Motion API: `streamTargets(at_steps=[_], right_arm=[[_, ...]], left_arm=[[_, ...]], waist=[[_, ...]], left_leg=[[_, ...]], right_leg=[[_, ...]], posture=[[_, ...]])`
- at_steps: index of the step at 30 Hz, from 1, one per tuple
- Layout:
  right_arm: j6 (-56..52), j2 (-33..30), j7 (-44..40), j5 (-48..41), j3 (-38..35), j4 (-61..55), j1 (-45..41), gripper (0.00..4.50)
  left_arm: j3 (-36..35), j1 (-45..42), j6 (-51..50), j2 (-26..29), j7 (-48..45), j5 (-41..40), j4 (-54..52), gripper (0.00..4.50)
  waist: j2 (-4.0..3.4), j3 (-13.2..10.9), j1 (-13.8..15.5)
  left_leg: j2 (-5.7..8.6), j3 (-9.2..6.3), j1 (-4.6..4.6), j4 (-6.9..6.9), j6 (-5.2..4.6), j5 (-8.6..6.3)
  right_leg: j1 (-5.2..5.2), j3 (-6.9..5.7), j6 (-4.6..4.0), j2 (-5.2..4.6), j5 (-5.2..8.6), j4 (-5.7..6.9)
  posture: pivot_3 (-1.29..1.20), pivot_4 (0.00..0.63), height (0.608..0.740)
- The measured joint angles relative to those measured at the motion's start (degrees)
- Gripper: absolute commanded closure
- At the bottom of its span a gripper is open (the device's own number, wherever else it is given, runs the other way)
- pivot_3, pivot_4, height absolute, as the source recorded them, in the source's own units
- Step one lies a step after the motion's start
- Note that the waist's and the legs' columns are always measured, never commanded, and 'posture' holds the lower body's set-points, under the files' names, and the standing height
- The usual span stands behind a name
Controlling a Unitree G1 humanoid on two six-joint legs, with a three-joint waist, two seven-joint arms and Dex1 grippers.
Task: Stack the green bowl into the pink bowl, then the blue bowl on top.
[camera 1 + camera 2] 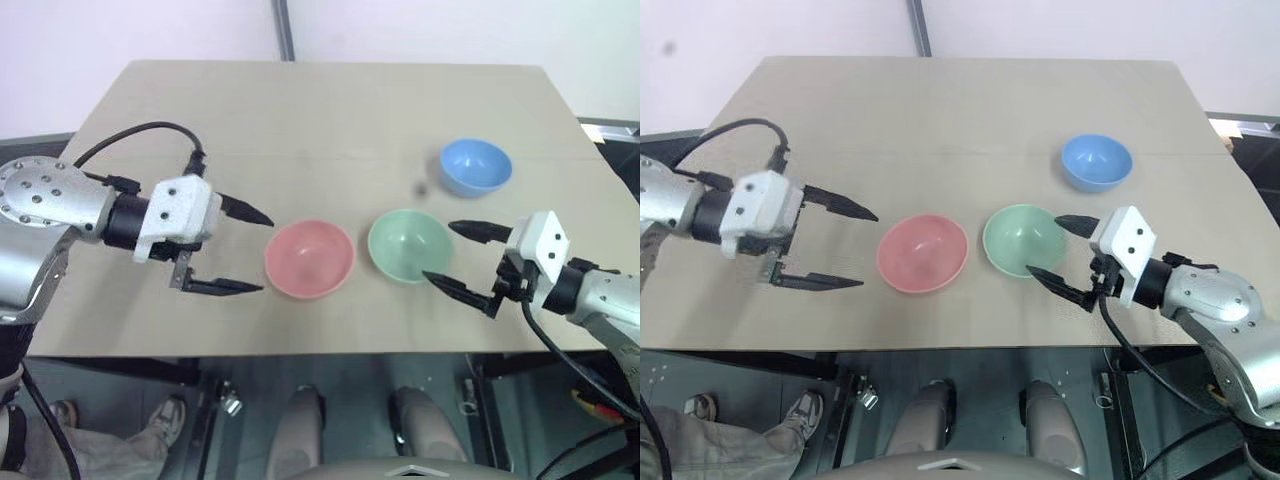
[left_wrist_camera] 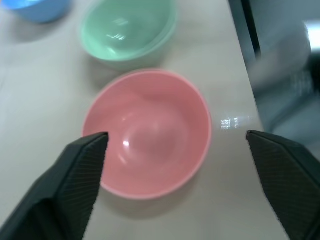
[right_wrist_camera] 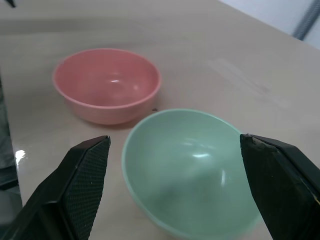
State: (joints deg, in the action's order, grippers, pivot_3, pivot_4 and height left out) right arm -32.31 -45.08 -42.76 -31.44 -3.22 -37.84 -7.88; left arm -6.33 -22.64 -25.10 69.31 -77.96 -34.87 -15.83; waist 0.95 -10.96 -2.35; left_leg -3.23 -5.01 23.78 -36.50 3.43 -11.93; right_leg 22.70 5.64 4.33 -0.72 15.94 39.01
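Three bowls stand upright and apart on the tan table (image 1: 300, 110). The pink bowl (image 1: 309, 259) is near the front edge, the green bowl (image 1: 409, 245) just right of it, the blue bowl (image 1: 476, 166) farther back on the right. My left gripper (image 1: 258, 252) hovers open just left of the pink bowl, pointing at it, with nothing between its fingers. My right gripper (image 1: 450, 254) stands open at the green bowl's right rim, one finger (image 1: 478, 231) behind and one (image 1: 452, 288) in front; whether either touches the bowl I cannot tell.
The table's front edge runs just below both grippers. A small dark speck (image 1: 421, 188) lies between the green and blue bowls. A person's shoe (image 1: 165, 420) shows on the floor at the lower left.
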Motion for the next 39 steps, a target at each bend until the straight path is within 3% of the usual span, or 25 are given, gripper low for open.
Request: streamTargets(at_steps=[2,3,5,8,13,16,23,33,39], right_arm=[[0.11,-0.61,-1.00,0.99,1.28,0.78,-0.27,0.00],[0.25,-2.18,-2.14,2.50,3.23,1.63,-0.90,0.00],[0.88,-3.97,-4.18,5.38,6.28,3.69,-1.37,0.00],[1.26,-4.24,-5.85,7.81,9.09,5.72,-2.49,0.00],[2.52,-4.07,-7.52,12.86,14.16,9.00,-5.12,0.00],[3.85,-2.63,-7.61,15.94,16.51,12.52,-6.91,0.80],[8.34,-0.63,-8.08,22.35,19.63,16.66,-9.64,4.43],[13.33,3.27,-8.66,25.68,19.77,15.08,-14.90,4.47],[17.73,8.85,-11.84,26.54,25.51,12.83,-20.70,4.47]], left_arm=[[-1.68,1.48,-0.74,-2.31,2.54,-0.62,-0.76,0.03],[-5.17,3.50,0.17,-7.12,6.23,-0.98,-1.79,0.03],[-6.24,7.57,0.18,-11.83,11.00,-1.27,-4.32,0.03],[-6.99,10.23,-2.07,-13.29,14.63,-1.41,-6.22,0.03],[-8.13,11.50,-4.10,-14.61,12.93,-6.10,-7.54,0.03],[-8.91,11.46,-5.71,-14.61,10.67,-9.84,-7.53,0.00],[-9.00,12.12,-3.91,-14.59,6.31,-10.26,-7.50,0.00],[-8.75,12.96,0.14,-17.11,5.52,-6.59,-1.33,0.00],[-9.54,16.11,4.66,-16.97,3.13,-3.03,6.46,0.00]], waist=[[-0.02,0.01,0.12],[-0.29,0.16,0.06],[-0.09,0.05,0.00],[0.10,-0.02,-0.04],[0.07,-0.01,-0.08],[0.07,-0.01,-0.07],[0.06,-0.01,-0.06],[0.03,-0.03,-0.47],[0.02,-0.04,-0.20]], left_leg=[[0.01,0.00,0.02,0.00,0.00,0.00],[0.10,0.12,-0.03,0.02,0.00,0.00],[0.09,0.10,0.03,0.00,-0.01,0.00],[0.02,0.02,0.02,0.00,0.00,0.00],[0.03,0.05,-0.02,0.00,0.00,0.00],[0.03,0.05,-0.02,-0.01,0.00,0.00],[0.04,0.05,-0.01,0.03,0.00,-0.01],[0.02,0.05,-0.04,0.07,0.01,0.00],[0.03,0.05,0.01,0.12,0.01,0.00]], right_leg=[[0.00,0.00,0.00,-0.01,-0.01,-0.07],[-0.03,0.07,-0.03,-0.16,-0.03,-0.09],[0.02,0.07,-0.17,-0.12,-0.12,-0.07],[0.03,0.02,-0.20,-0.03,-0.14,-0.04],[0.01,0.03,-0.19,-0.05,-0.13,-0.05],[0.01,0.02,-0.19,-0.05,-0.13,-0.05],[0.01,0.02,-0.21,-0.06,-0.14,-0.08],[0.04,0.02,-0.21,-0.04,-0.14,-0.06],[0.09,0.01,-0.23,-0.06,-0.14,-0.09]], posture=[[0.00,0.150,0.740],[0.00,0.150,0.740],[0.00,0.150,0.740],[0.00,0.150,0.740],[0.00,0.150,0.740],[0.00,0.150,0.740],[0.00,0.150,0.740],[0.00,0.150,0.740],[0.00,0.150,0.740]])
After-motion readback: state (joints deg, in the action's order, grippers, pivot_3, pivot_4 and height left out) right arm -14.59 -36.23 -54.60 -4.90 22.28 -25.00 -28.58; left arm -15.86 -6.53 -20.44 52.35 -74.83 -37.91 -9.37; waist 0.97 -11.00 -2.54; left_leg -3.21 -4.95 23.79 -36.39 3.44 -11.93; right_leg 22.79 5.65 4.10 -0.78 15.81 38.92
